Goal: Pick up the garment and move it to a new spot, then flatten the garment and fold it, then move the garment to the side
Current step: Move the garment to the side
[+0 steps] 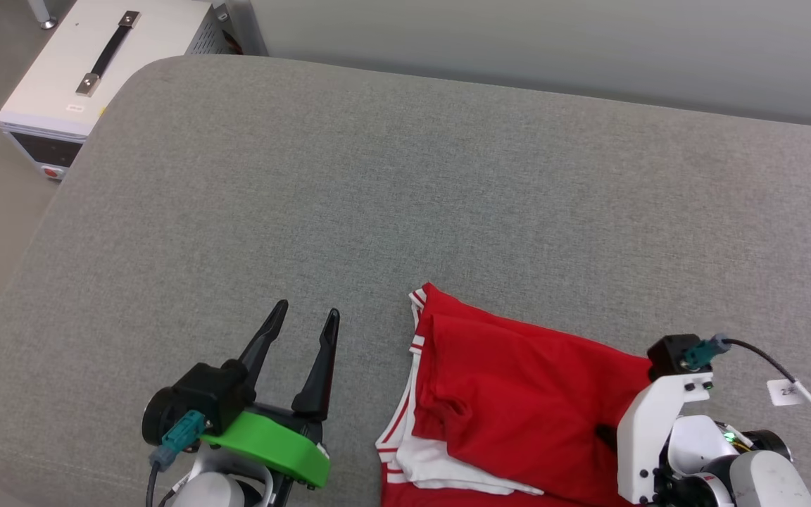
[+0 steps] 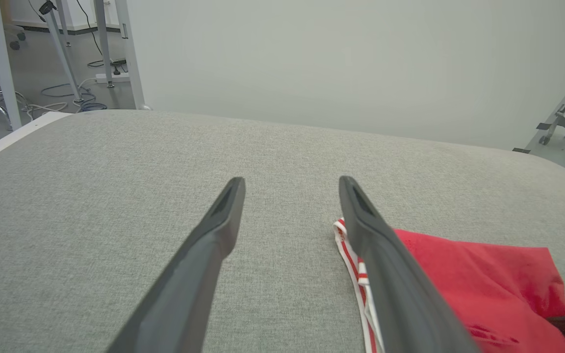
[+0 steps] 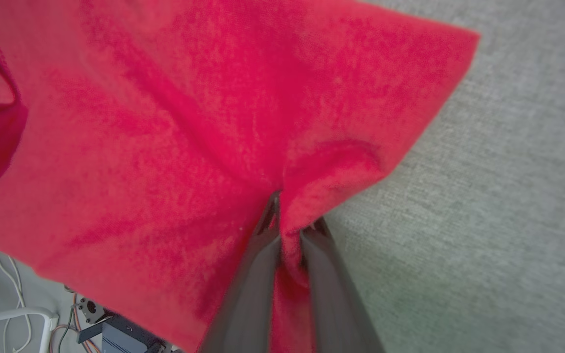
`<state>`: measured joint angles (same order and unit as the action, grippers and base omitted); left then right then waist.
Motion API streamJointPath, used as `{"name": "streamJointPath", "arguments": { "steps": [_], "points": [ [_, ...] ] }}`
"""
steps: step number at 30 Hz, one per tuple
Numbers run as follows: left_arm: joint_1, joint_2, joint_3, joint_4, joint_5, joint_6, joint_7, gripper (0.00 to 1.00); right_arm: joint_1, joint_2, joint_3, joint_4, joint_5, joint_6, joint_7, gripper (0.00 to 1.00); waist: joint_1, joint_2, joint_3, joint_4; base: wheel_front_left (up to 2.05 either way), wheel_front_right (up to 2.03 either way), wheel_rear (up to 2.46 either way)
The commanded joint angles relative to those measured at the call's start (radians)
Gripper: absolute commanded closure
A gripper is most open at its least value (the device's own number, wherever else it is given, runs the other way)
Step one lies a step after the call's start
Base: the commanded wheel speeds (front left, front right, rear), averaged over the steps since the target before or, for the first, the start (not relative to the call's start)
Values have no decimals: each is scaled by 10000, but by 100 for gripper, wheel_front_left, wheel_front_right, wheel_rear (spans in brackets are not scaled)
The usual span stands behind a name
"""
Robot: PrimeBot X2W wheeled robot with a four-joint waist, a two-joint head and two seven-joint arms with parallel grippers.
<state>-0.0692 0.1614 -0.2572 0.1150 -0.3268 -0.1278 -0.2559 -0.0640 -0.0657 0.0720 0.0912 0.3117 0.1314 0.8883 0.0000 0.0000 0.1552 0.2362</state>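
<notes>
The garment (image 1: 518,394), red with white sleeves and red-white striped trim, lies folded at the near right of the grey cushioned surface (image 1: 405,197). My right gripper (image 3: 292,218) is shut on a pinched fold of the red fabric (image 3: 189,122) near its right edge; in the head view its fingers (image 1: 606,436) are mostly hidden behind the wrist. My left gripper (image 1: 305,320) stands open just left of the garment, fingers pointing away from me and nothing between them. In the left wrist view the striped trim and red cloth (image 2: 483,279) lie beside its right finger (image 2: 375,245).
A white box (image 1: 96,63) with a black handle stands on the floor past the surface's far left corner. A pale wall (image 1: 553,42) runs behind the surface. Table legs and cables (image 2: 66,73) show on the floor at the far left.
</notes>
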Motion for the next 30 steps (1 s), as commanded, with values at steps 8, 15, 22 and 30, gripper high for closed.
{"name": "streamJointPath", "arguments": {
  "steps": [8, 15, 22, 30],
  "points": [
    [-109, 38, -96, 54, -190, -29, -59, 0, -365, -846, 1026, -18, -239, -7, -1094, 100, 0, 0, -328, -650, 0, 0, 0],
    [30, 99, -501, 143, -334, -29, -59, 0, -786, -3544, 2614, -942, -207, -7, -1631, 100, 0, 0, -459, -1976, 0, 0, 0],
    [-69, 321, -1203, 203, -299, -29, -59, 0, -1323, -5996, 3953, -1159, 20, -7, -1981, 100, 0, 0, -253, -3280, 0, 0, 0],
    [-761, 427, -2010, -69, -85, -29, -59, 0, -2214, -8052, 4442, -480, 363, -7, -3242, 100, 0, 0, 646, -4592, 0, 0, 0]
  ]
}}
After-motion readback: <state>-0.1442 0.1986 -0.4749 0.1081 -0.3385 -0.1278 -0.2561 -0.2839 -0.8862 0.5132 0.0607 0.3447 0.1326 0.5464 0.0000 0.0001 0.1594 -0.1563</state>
